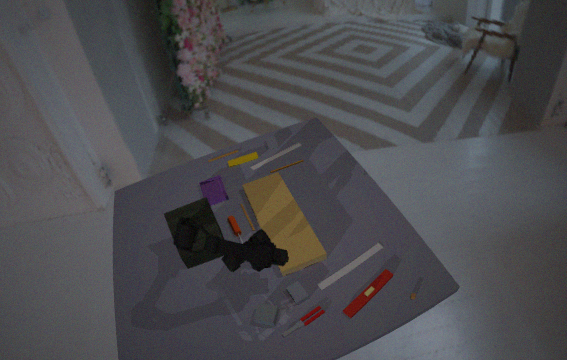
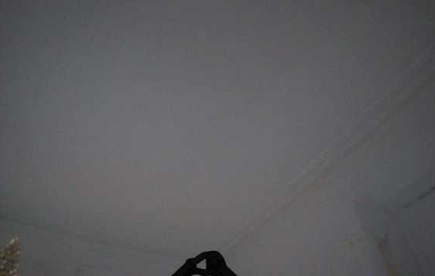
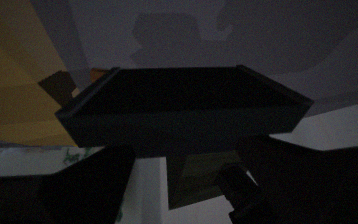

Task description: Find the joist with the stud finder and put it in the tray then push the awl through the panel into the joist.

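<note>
The gripper is shut on the stud finder, a wide dark block that fills the middle of the wrist view. In the top view the dark fingers and block merge, overlapping the near-left edge of the tan floor panel; their height above it is unclear. The awl lies left of the panel, orange handle visible, its shaft partly hidden by the arm. The purple tray stands beyond the awl and holds nothing visible. No hole shows in the panel's visible surface.
The arm rises from a dark green mat. A thin brown stick lies between awl and panel. A white strip, red level, red-handled tool and two grey blocks lie nearer. A yellow block lies behind.
</note>
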You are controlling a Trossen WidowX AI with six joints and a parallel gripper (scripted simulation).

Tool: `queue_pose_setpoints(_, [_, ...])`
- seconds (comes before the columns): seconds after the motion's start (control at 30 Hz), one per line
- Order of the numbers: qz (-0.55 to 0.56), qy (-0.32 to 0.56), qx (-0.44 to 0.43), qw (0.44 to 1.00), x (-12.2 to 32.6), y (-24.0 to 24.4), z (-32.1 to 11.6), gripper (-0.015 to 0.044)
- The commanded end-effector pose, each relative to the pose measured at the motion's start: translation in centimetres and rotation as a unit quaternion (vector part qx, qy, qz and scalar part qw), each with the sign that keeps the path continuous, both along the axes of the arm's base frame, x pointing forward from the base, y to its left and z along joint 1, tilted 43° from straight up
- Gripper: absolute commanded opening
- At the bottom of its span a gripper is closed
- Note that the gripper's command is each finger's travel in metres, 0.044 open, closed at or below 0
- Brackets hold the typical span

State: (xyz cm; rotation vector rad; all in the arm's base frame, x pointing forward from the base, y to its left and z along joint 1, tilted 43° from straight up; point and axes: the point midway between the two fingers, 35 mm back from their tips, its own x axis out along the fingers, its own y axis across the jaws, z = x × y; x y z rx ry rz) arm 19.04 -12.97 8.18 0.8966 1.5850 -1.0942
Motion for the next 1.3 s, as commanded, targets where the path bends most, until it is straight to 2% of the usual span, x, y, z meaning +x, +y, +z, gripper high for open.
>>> queue_pose_setpoints(0.0, [-0.003, 0.006, 0.02, 1.0, 0.04, 0.01, -0.03, 0.0])
queue_pose_setpoints(1.27, [-0.029, 0.043, 0.126, 0.991, 0.19, -0.58, -0.17, 0.0])
